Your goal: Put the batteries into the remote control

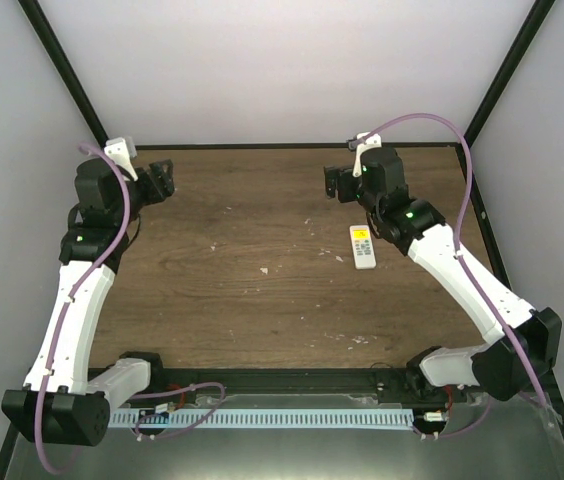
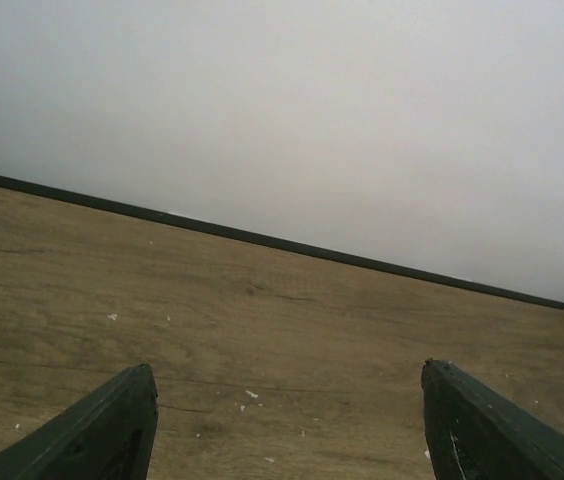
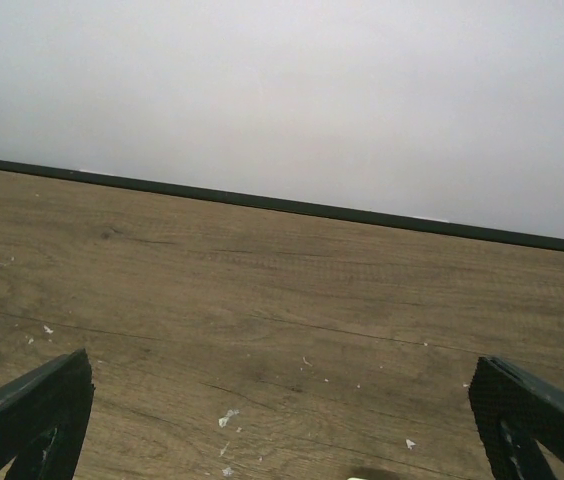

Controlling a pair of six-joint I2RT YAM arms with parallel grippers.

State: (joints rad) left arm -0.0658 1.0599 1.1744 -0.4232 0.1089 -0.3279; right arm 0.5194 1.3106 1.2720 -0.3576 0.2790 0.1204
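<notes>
Both arm bases [image 1: 57, 415] are sitting at the bottom of the top view, closest to the camera. From there the left arm [image 1: 74, 300] is standing up along the left side of the frame, and the right arm [image 1: 462, 275] is standing up along the right side. The brown wooden table [image 1: 232, 290] is filling the middle of the frame between them.

The left pincer [image 1: 160, 180] is hanging in the upper left of the frame. In its wrist view its 2 dark fingers [image 2: 112, 425] are standing apart, with only bare wood between them. The right pincer [image 1: 338, 183] is hanging a bit right of the upper middle. Its 2 fingers [image 3: 37, 410] are standing very wide and holding nothing.

The remote control [image 1: 363, 246] is lying flat on the table, right of center, just below the right pincer and close to the right arm. It is white and is showing a yellow patch at its upper end. Little pale specks [image 1: 265, 270] are lying scattered on the wood.
</notes>
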